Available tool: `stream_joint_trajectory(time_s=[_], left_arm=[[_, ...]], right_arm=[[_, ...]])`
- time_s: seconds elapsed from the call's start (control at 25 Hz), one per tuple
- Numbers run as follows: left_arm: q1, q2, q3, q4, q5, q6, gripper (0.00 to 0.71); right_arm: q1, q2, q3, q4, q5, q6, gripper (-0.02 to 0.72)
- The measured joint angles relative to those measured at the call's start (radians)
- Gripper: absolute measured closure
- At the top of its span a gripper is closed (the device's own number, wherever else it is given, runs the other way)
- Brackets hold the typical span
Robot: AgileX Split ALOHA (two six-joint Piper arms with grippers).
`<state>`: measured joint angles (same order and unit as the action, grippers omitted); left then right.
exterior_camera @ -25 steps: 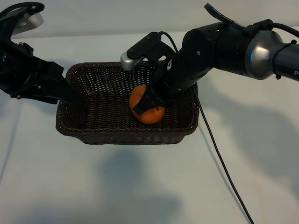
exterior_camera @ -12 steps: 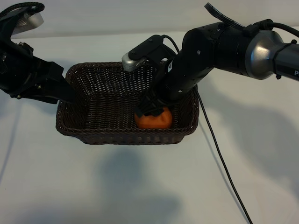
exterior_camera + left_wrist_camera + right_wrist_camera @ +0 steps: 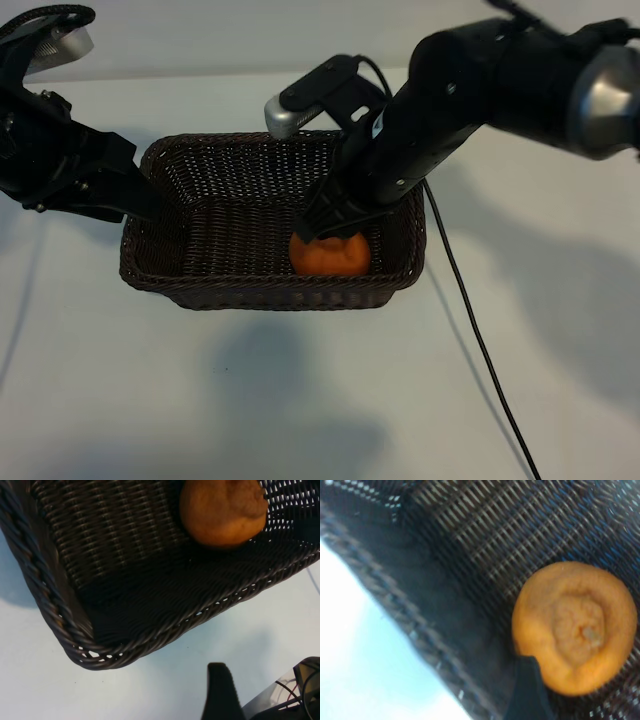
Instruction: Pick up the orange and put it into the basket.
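- As seen from outside the rig, shows the orange (image 3: 330, 255) lying on the floor of the basket (image 3: 250, 297), at the basket's front-right corner and close against its front wall.
- Places the right gripper (image 3: 335, 222) inside the basket, directly above the orange and very near its top; jaws parted, clasping nothing.
- In the right wrist view, presents the fruit with its puckered stem end turned up towards the camera, resting on the weave, with one dark fingertip (image 3: 527, 690) at its edge rather than clamped across it; cannot tell whether that tip touches the peel.
- Sets the left gripper (image 3: 135, 200) outside the basket, at its left end wall, idle; jaws apart, holding nothing, with only a single finger visible in its own wrist view.
- Confirms, from the left wrist view, that the fruit sits below the braided rim, well within the basket.
- Marks the pick-up and the placing as done, judging by the fruit's free rest on the basket floor.
- Leaves, by the same judgement, only the lifting of the right arm up and clear of the basket, without nudging the orange or catching the rim.
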<state>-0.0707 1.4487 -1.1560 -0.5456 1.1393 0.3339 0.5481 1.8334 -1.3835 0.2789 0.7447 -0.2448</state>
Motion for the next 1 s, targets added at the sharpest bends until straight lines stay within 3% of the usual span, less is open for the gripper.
stream_joint_trajectory(time_s=[0.4, 0.8, 1.0], left_arm=[[0.000, 0.000, 0.000, 0.000, 0.000, 0.004, 0.217], [0.000, 0.000, 0.000, 0.000, 0.000, 0.004, 0.217], [0.000, 0.000, 0.000, 0.000, 0.000, 0.004, 0.217]], right_arm=[[0.000, -0.139, -0.003, -0.004, 0.239, 0.000, 0.285], [0.000, -0.199, -0.003, -0.016, 0.326, 0.035, 0.338], [-0.006, -0.251, -0.003, -0.076, 0.431, 0.068, 0.340]])
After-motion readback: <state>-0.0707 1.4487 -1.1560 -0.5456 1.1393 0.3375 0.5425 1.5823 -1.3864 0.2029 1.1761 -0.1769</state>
